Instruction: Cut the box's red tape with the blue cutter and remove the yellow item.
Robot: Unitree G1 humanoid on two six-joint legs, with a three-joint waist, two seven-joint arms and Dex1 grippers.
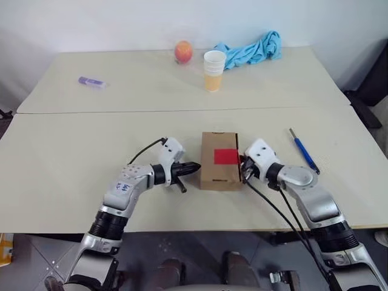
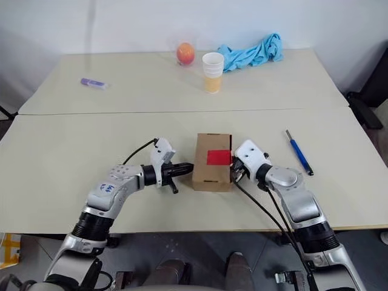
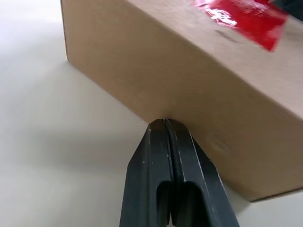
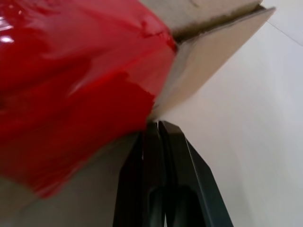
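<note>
Flanking box (image 1: 220, 161) | left pincer (image 1: 195, 167), right pincer (image 1: 242, 169) closed, empty | blue cutter (image 1: 304, 151) right

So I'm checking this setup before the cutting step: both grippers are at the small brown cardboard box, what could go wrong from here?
The shut left gripper and shut right gripper press the small brown cardboard box from opposite sides, so uneven pushing could slide or twist it. The right fingertips sit at the red tape and may smear or peel it. The slim blue cutter lies untouched on the table.
</note>
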